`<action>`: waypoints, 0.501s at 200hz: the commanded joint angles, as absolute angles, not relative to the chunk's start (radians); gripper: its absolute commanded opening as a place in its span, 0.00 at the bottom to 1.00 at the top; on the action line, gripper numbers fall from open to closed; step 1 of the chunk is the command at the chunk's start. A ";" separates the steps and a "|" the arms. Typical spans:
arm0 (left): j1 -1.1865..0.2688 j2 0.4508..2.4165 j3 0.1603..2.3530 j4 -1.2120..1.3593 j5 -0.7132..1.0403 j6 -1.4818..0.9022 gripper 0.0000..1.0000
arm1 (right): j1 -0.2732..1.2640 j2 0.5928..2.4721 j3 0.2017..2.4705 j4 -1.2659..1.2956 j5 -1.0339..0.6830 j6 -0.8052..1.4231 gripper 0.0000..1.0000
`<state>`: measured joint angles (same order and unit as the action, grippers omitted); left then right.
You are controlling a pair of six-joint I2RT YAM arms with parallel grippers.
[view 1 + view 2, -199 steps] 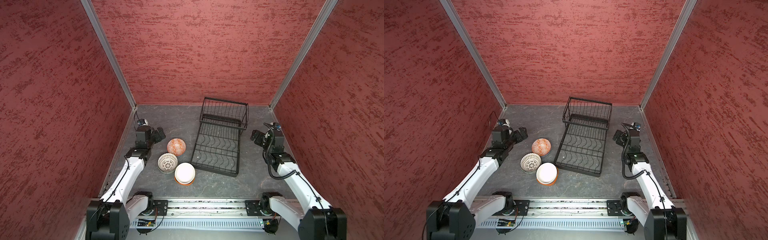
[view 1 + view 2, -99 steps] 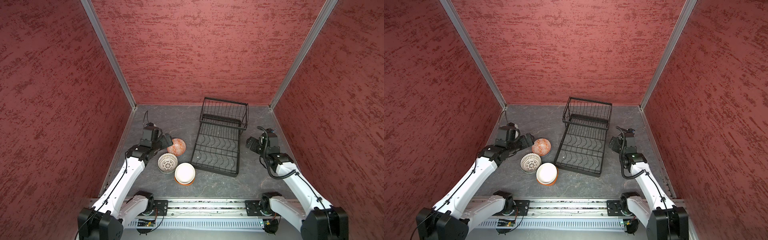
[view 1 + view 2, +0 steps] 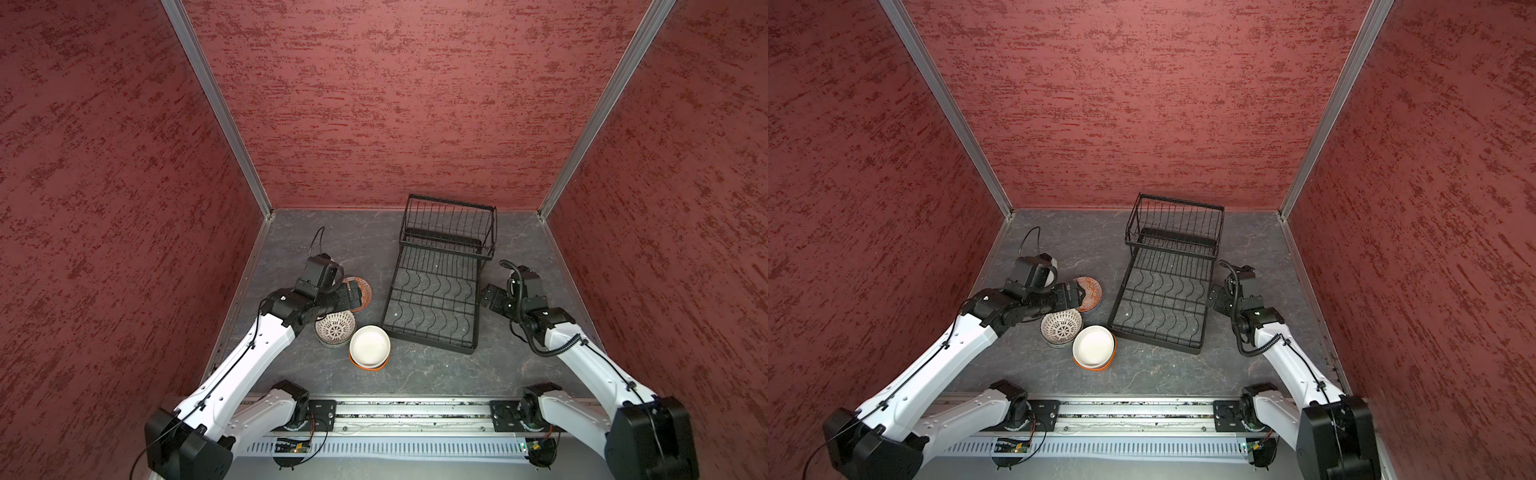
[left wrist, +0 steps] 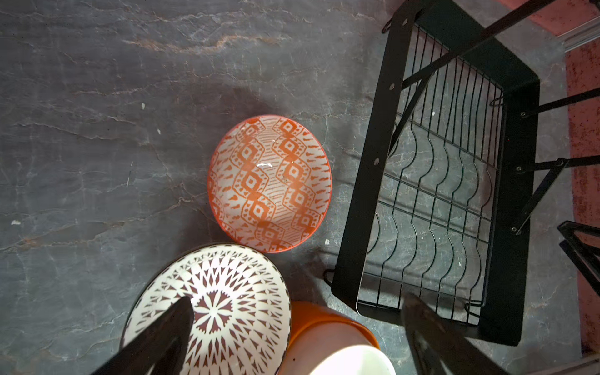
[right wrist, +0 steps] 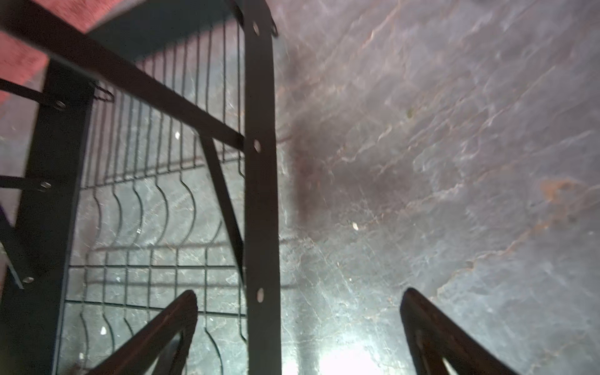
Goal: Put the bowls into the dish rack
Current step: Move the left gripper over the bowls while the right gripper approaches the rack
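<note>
My left gripper (image 4: 298, 300) gapes empty over the bowls (image 4: 269, 183) on the grey marbled tabletop (image 4: 97, 130) beside the dish rack (image 4: 435, 181). My right gripper (image 5: 300, 293), spread wide, hovers at its opposite side. Red textured walls (image 3: 374, 104) surround.

The right gripper (image 5: 298, 293) has its two dark fingers (image 5: 175, 318) spread wide, gripping nothing. Beyond them the black dish rack (image 5: 259, 194) sits on the grey marbled tabletop (image 5: 438, 162). Its flat side rail lines up between the fingers, with curved wire dividers (image 5: 162, 207) beside it. A patch of red wall (image 5: 19, 52) shows past the rack.
</note>
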<state>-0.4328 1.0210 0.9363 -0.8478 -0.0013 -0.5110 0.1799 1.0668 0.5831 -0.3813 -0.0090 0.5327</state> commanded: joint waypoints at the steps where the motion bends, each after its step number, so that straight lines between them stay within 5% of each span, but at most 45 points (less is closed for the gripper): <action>1: -0.454 1.017 0.964 -0.905 0.003 -0.530 1.00 | 0.193 1.102 0.572 -0.334 -0.020 0.560 0.99; 100: -0.527 1.014 0.956 -0.975 -0.014 -0.554 0.99 | 0.200 1.268 0.593 -0.345 0.144 0.539 0.99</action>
